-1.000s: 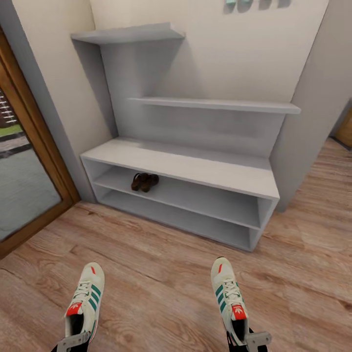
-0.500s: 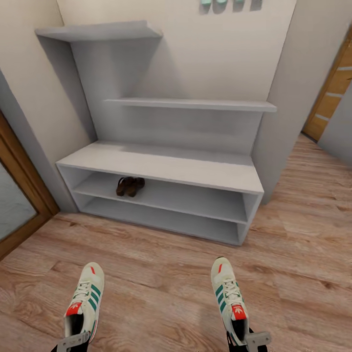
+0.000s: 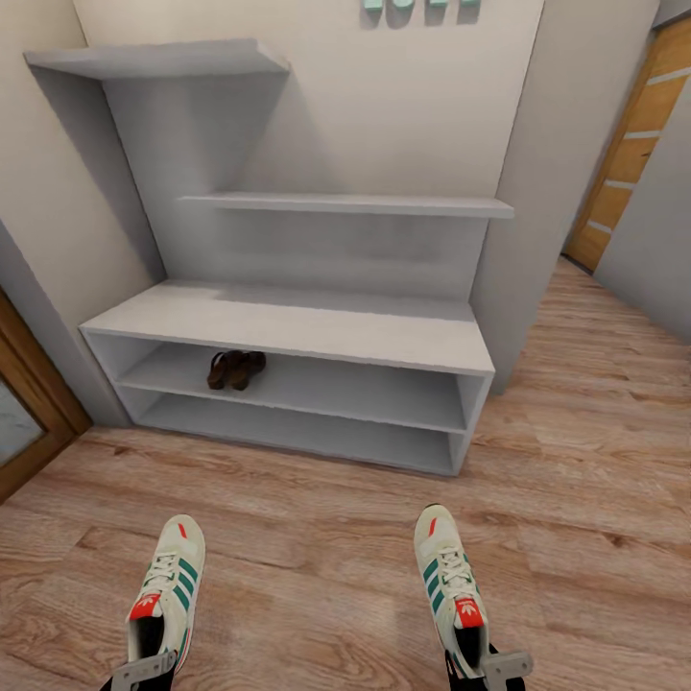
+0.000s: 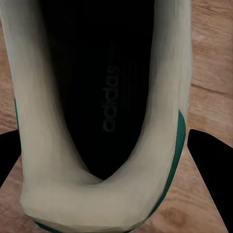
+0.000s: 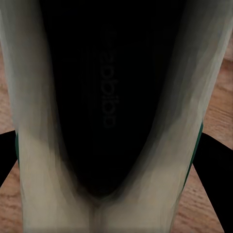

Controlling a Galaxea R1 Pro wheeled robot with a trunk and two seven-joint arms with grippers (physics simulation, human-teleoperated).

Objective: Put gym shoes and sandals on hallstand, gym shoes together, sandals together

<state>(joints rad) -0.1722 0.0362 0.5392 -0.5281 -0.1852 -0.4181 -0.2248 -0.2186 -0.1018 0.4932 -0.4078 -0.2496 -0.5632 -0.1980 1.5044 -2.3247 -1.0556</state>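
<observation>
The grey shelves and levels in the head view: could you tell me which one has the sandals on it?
The hallstand's upper inner shelf, directly beneath its flat top, holds the two sandals, towards its left end.

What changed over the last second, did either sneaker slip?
Only the camera swung right: the shoe rack slid left in the head view and the doorway came in. Left sneaker and right sneaker sit unchanged in their grippers. The sandals remain on the middle shelf.
</observation>
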